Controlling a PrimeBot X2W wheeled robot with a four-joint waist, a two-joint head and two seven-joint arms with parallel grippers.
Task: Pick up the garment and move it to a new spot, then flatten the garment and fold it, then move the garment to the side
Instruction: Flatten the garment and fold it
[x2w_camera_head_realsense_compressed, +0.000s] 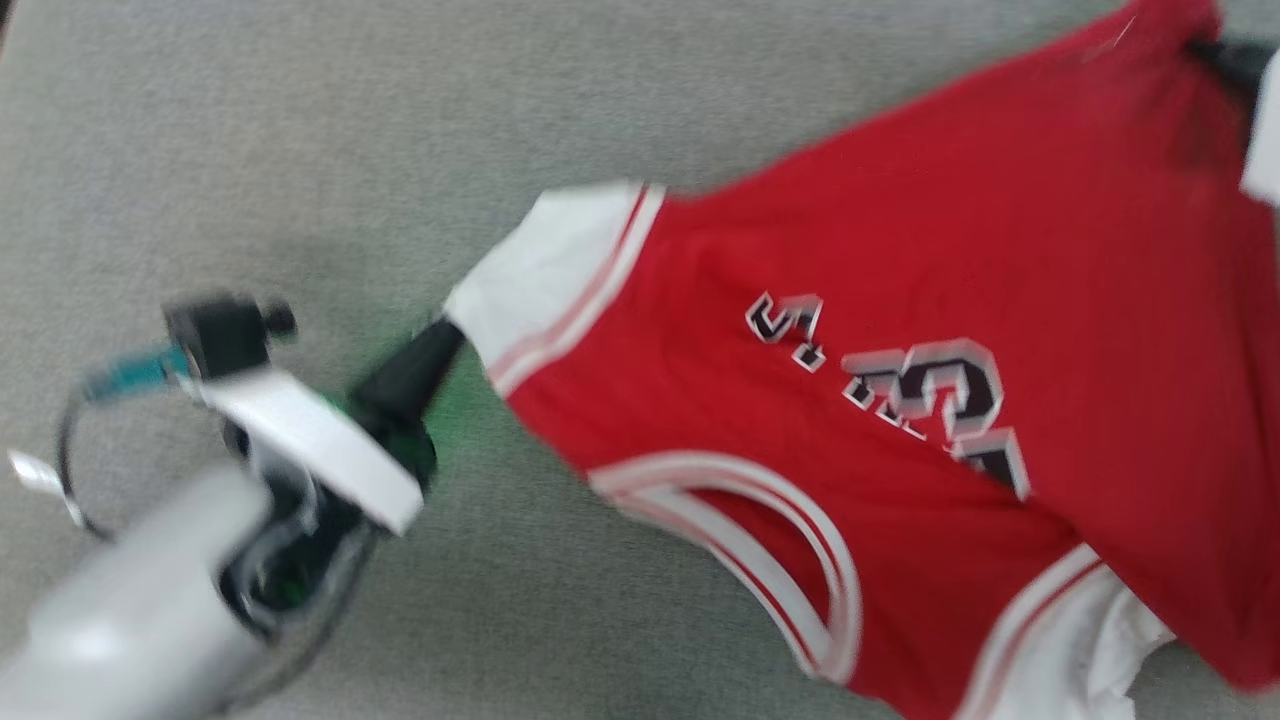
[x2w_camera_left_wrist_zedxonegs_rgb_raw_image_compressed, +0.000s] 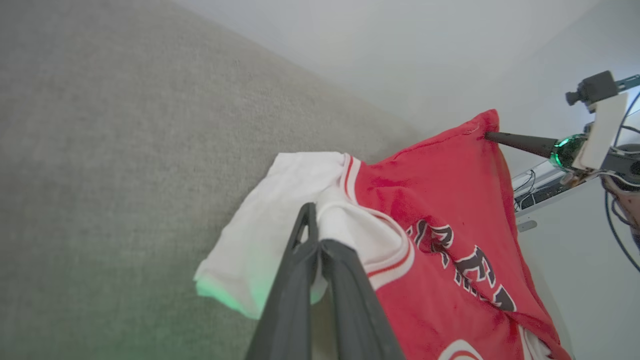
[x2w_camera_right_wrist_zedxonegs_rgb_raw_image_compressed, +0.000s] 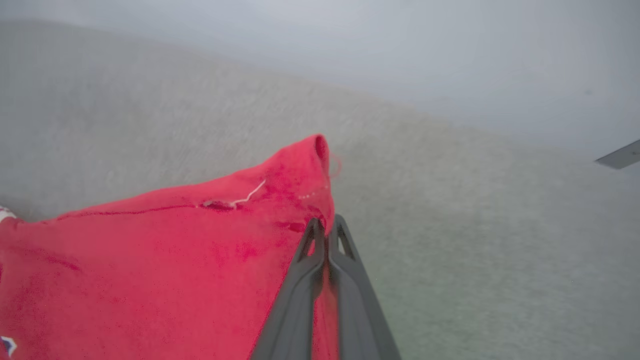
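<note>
The red garment (x2w_camera_head_realsense_compressed: 880, 260) is pinched at its white sleeve by the left gripper (x2w_camera_left_wrist_zedxonegs_rgb_raw_image_compressed: 315, 230), and at a red corner by the right gripper (x2w_camera_right_wrist_zedxonegs_rgb_raw_image_compressed: 326, 227).

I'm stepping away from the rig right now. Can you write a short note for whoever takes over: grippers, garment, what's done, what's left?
Grippers: the left gripper is shut on the white sleeve. The right gripper is shut on a red corner at the opposite end.
Position: the garment is stretched between the two grippers over the grey surface, lettering side up and unfolded.
Done: both grips are taken.
Left: carry it to a new spot, lay it flat, fold it, then move it to the side.
</note>
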